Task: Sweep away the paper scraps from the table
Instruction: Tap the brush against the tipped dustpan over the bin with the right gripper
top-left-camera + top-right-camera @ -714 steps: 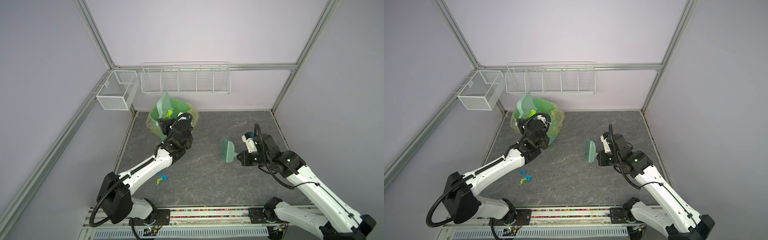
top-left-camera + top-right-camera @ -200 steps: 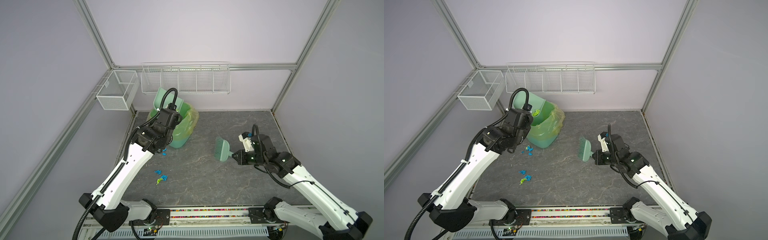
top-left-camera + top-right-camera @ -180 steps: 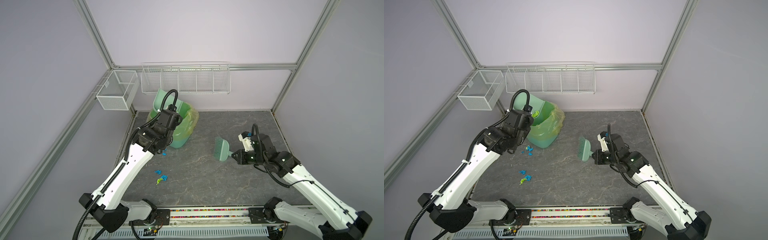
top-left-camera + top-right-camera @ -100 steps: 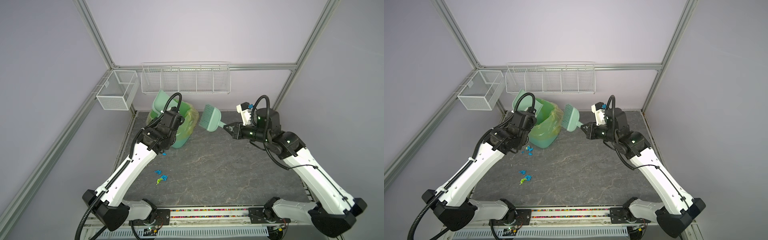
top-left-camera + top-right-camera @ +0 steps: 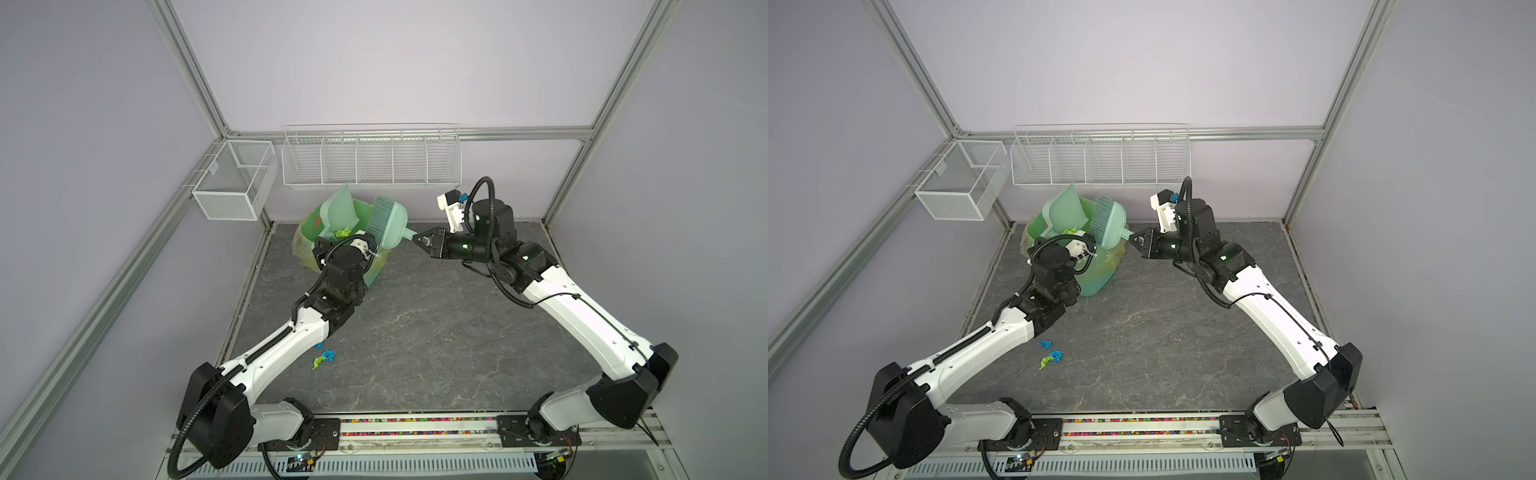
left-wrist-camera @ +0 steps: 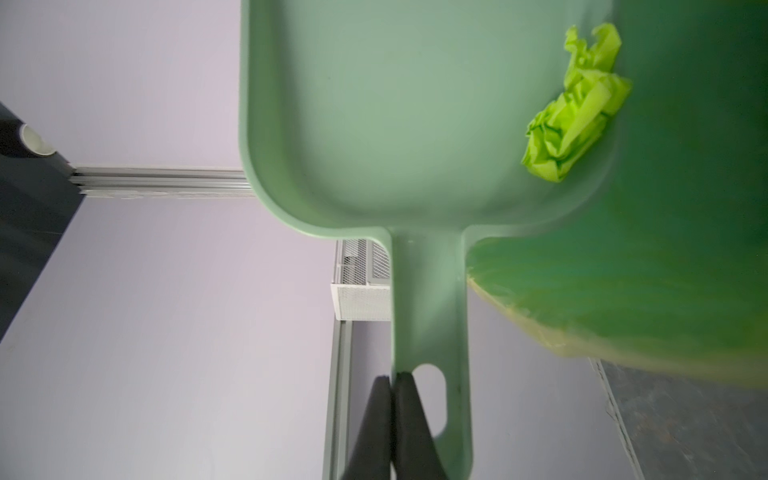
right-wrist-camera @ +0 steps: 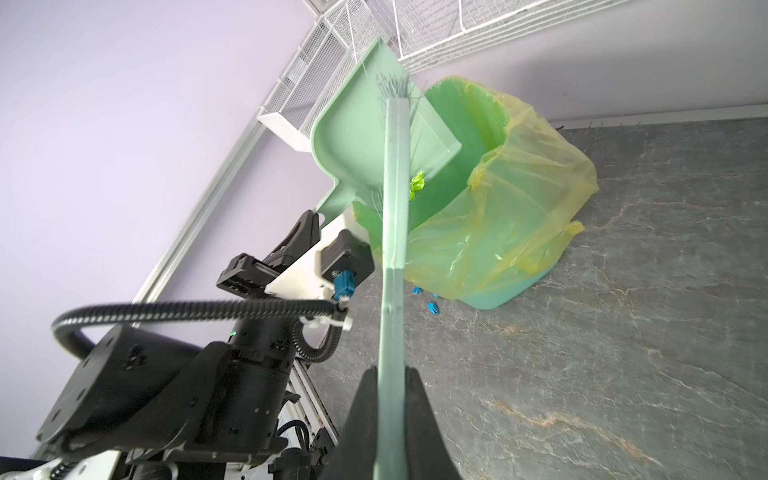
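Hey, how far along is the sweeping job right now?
Collected: a lime-green wad lies in the dustpan. In hand: the left gripper tips the dustpan over the bin, the right gripper holds the brush by it. Left: blue and green paper scraps on the table, plus blue scraps by the bin's base.

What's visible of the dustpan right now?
The dustpan is pale green, smooth plastic: shallow walled tray, flat handle with an oval hang hole. The left hand is shut on the handle's end, holding it tipped above the green lined bin. One lime-green paper scrap sits against a side wall. Bristles of the brush reach its tray; contact unclear.
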You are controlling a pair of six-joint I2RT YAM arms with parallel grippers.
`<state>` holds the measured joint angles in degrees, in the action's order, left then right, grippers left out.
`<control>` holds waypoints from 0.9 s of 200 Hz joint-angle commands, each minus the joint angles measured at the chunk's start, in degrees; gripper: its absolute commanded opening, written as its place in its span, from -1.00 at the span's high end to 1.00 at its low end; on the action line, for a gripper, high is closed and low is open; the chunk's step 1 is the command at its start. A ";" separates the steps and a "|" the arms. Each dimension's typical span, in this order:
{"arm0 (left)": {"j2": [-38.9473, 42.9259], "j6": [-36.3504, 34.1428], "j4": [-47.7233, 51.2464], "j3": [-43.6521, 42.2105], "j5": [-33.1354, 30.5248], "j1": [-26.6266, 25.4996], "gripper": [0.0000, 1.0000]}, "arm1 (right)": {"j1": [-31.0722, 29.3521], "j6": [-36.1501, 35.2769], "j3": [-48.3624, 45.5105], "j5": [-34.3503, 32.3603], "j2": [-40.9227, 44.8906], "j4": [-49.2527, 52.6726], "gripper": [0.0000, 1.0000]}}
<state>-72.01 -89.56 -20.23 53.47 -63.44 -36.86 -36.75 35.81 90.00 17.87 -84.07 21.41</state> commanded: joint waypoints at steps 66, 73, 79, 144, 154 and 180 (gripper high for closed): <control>5.00 -21.18 -15.73 0.80 8.20 1.62 1.00 | 0.01 -0.97 -4.63 -1.06 7.33 -2.35 0.86; 5.35 -21.76 -14.65 1.38 8.41 1.62 1.00 | 0.06 -1.09 -4.86 -1.24 7.67 -2.25 0.86; 5.54 -22.52 -14.51 1.90 8.68 1.62 1.00 | 0.17 -1.15 -5.20 -1.40 7.96 -2.29 0.86; 7.05 -18.76 -6.83 6.66 7.99 3.17 1.00 | 0.20 1.99 -4.66 0.90 5.08 -7.52 0.86; 7.57 -16.67 -4.19 6.57 8.29 4.02 1.00 | 0.11 2.41 -4.22 1.57 4.43 -7.91 0.86; 9.31 -7.74 4.38 6.67 8.25 4.52 1.00 | 0.02 2.16 -5.10 1.14 4.64 -7.55 0.86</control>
<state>-64.75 -102.91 -23.90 59.51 -56.53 -32.77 -36.73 36.95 84.86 18.15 -79.57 16.71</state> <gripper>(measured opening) 0.048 0.115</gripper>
